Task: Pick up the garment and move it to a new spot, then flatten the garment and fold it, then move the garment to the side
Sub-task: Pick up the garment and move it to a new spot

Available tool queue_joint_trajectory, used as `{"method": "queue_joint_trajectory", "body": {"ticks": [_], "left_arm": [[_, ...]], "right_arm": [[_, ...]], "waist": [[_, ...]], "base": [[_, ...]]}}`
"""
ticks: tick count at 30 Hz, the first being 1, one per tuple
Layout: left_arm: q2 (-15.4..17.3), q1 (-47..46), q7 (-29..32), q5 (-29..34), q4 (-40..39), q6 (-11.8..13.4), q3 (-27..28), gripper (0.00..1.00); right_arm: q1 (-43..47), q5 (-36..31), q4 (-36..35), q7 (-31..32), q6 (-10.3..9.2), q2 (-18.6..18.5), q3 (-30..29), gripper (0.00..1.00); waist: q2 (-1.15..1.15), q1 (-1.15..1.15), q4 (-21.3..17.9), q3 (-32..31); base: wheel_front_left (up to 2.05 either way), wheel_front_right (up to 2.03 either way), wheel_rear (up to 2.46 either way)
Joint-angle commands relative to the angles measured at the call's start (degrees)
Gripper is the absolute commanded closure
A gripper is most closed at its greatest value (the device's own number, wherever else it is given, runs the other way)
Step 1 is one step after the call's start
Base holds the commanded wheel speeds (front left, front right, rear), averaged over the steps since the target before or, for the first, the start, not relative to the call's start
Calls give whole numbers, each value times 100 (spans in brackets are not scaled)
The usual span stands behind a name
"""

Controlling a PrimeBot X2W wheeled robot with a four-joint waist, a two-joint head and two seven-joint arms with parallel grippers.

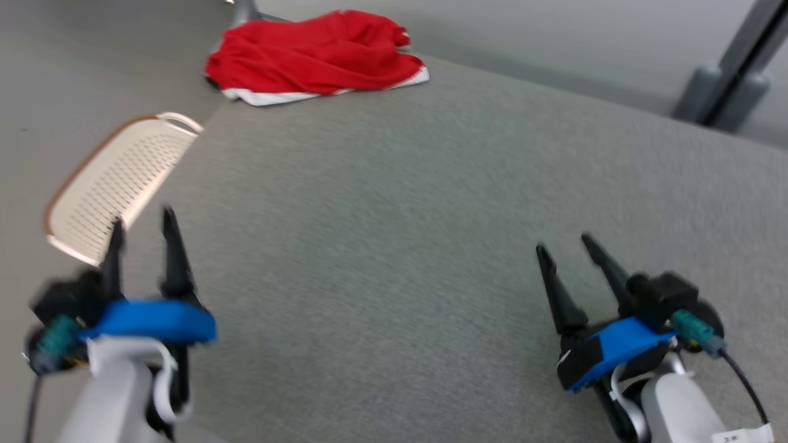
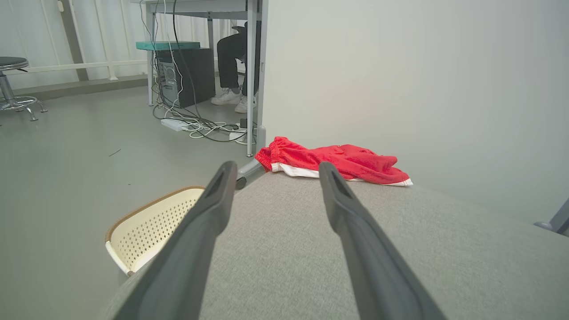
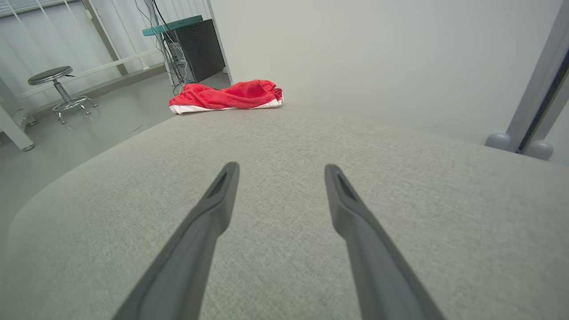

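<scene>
The garment (image 1: 317,56) is red with a white hem, crumpled in a heap at the far left corner of the grey fabric table (image 1: 418,234). It shows as the garment (image 2: 338,163) in the left wrist view and the garment (image 3: 226,96) in the right wrist view, far ahead of both pairs of fingers. My left gripper (image 1: 143,223) hovers open at the table's near left edge, nothing between its fingers. At the near right, my right gripper (image 1: 563,241) is open over bare cloth, well short of the garment.
A cream perforated basket (image 1: 114,184) stands on the floor just off the table's left edge, beside my left gripper. A grey post (image 1: 732,74) rises at the far right. A person's legs (image 2: 229,62), cables and a computer tower sit under a desk beyond.
</scene>
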Motion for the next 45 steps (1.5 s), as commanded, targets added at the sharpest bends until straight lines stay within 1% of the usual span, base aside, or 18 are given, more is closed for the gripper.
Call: {"method": "queue_joint_trajectory", "body": {"ticks": [1, 3, 7, 10, 13, 15, 17, 19, 21, 24, 28, 31, 33, 40, 41, 42, 43, 45], "left_arm": [[79, -356, 13, -36, 41, -42, 99, 0], [313, -861, 98, -128, 140, -119, 306, 0], [811, -2048, 477, -187, 562, -305, 498, 0], [1102, -2910, 863, -218, 898, -348, 587, 0], [1207, -3637, 1397, -421, 1352, -387, 659, 0], [1223, -4023, 1749, -458, 1708, -345, 604, 0], [1279, -4315, 1948, -500, 2033, -300, 626, 0], [1318, -4556, 2070, -578, 2338, -220, 713, 0], [1425, -4747, 2215, -560, 2571, -140, 723, 0], [1516, -4964, 2349, -575, 2842, -84, 752, 0], [1641, -5310, 2444, -595, 3025, -154, 741, 0], [1675, -5536, 2587, -607, 3152, -210, 693, 0], [1765, -5625, 2698, -584, 3228, -252, 657, 0], [1914, -5770, 3019, -566, 3418, -216, 596, 0], [1932, -5777, 3055, -557, 3446, -222, 582, 50], [1947, -5792, 3075, -561, 3465, -234, 573, 67], [1989, -5807, 3073, -558, 3522, -256, 562, 100], [2019, -5824, 3079, -547, 3551, -287, 547, 100]], "right_arm": [[-146, -121, -167, 91, 1, -41, -83, 0], [-235, -318, -476, 287, 0, -37, -192, 0], [-453, -651, -1101, 657, 0, -35, -313, 0], [-636, -828, -1536, 866, 0, -36, -321, 0], [-799, -973, -1964, 1067, 0, -37, -303, 0], [-876, -1036, -2203, 1182, 0, -47, -260, 0], [-931, -1059, -2408, 1273, 0, -66, -184, 0], [-953, -1101, -2617, 1345, 0, -86, -156, 0], [-976, -1139, -2857, 1415, 0, -136, -136, 0], [-981, -1200, -3215, 1506, 0, -215, -185, 0], [-877, -1240, -3659, 1610, 0, -266, -212, 0], [-813, -1208, -3881, 1640, 0, -266, -223, 0], [-788, -1187, -3957, 1629, 0, -248, -221, 0], [-777, -1129, -3993, 1497, 0, -182, -253, 0], [-785, -1114, -3975, 1465, 0, -166, -254, 0], [-790, -1107, -3954, 1447, 0, -151, -252, 0], [-807, -1099, -3908, 1384, 0, -136, -253, 0], [-811, -1096, -3887, 1369, 0, -127, -246, 0]], "waist": [[1, -1, -120, 164], [1, -1, -303, 470], [1, -1, -622, 1126], [1, -1, -860, 1605], [1, -1, -1060, 2060], [1, -1, -1185, 2343], [1, -1, -1332, 2585], [1, -1, -1484, 2784], [1, -1, -1642, 2985], [1, -1, -1840, 3233], [1, -1, -2049, 3502], [1, -1, -2167, 3642], [1, -1, -2242, 3708], [1, -1, -2415, 3775], [1, -1, -2436, 3769], [1, -1, -2452, 3759], [1, -1, -2476, 3727], [1, -1, -2483, 3706]], "base": [[0, 0, 0], [0, 0, 0], [0, 0, 0], [0, 0, 0], [0, 0, 0], [0, 0, 0], [0, 0, 0], [0, 0, 0], [0, 0, 0], [0, 0, 0], [0, 0, 0], [0, 0, 0], [0, 0, 0], [0, 0, 0], [0, 0, 0], [0, 0, 0], [0, 0, 0], [0, 0, 0]]}}
